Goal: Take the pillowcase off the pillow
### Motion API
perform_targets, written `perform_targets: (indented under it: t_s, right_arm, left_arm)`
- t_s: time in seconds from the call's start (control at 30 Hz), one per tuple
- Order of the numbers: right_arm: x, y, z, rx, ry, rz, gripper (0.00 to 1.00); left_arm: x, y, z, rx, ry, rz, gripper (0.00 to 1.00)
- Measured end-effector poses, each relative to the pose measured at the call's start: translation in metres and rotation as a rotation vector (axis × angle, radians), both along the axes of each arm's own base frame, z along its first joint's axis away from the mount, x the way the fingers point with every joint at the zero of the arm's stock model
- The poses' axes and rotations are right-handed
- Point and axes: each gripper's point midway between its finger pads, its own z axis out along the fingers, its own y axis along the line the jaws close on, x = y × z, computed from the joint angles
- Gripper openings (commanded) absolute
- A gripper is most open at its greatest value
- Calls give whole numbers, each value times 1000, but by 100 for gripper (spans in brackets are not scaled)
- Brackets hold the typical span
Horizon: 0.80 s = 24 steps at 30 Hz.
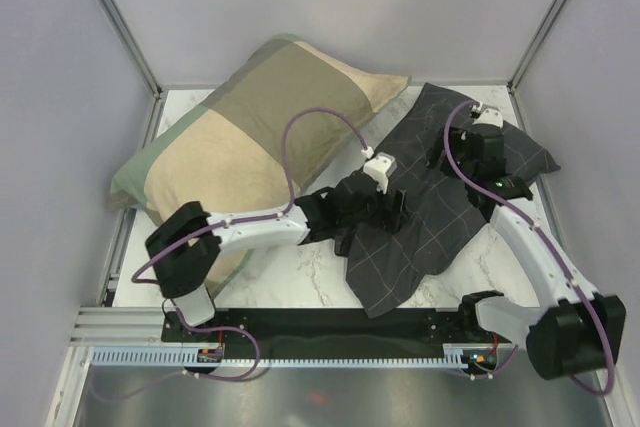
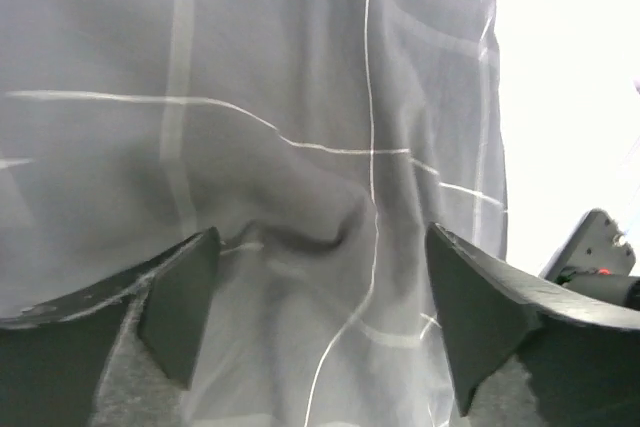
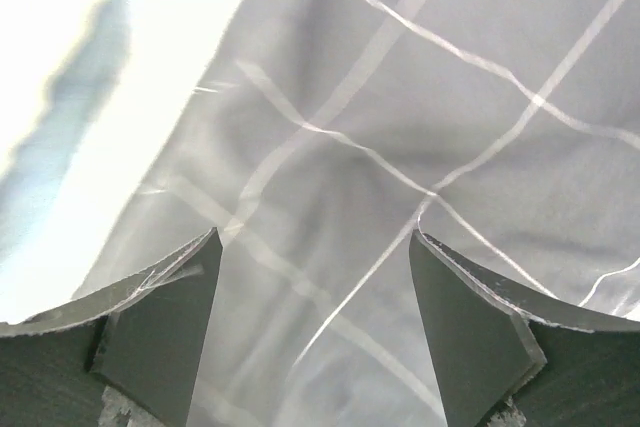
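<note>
Top external hides both claw tips from me; left gripper point(image 2: 320, 234) and right gripper point(image 3: 314, 237) stand spread apart, dark charcoal grid-checked fabric pillowcase point(image 1: 420, 222) between their fingers, running toward twelve o'clock.

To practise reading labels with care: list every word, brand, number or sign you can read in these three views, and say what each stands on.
None can be read.
The pillowcase bears only light grid lines, no lettering.
The olive-and-tan pillow shows only colour blocks.
The grey part with a red spot at the edge of the left wrist view is too blurred to read.
</note>
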Motion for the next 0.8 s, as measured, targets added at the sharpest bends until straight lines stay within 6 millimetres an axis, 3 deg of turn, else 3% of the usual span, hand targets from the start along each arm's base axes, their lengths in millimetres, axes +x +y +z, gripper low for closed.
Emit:
perform_targets:
  t_s: [0.1, 0.17, 0.23, 0.3, 0.37, 0.57, 0.67, 0.8]
  right_arm:
    - [-19, 18, 46, 13, -129, 73, 84]
    - [-31, 34, 63, 20, -177, 130, 83]
    - [-43, 57, 69, 25, -191, 202, 82]
    - [-56, 85, 65, 33, -174, 290, 81]
    - [-68, 112, 54, 39, -143, 370, 80]
    - [-128, 178, 6, 3, -17, 569, 79]
    - [-156, 193, -14, -2, 33, 620, 79]
    - [-188, 209, -34, -12, 79, 669, 78]
  left_arm:
    - [2, 26, 41, -30, -65, 64, 100]
    - [3, 52, 75, -75, -115, 125, 100]
    - [1, 80, 102, -114, -158, 184, 100]
    - [-1, 107, 110, -119, -173, 247, 100]
    - [-4, 132, 98, -97, -157, 309, 100]
    - [-20, 204, 12, 72, -25, 449, 100]
    - [-23, 225, -3, 102, 6, 491, 100]
    - [-24, 227, 1, 84, 12, 496, 100]
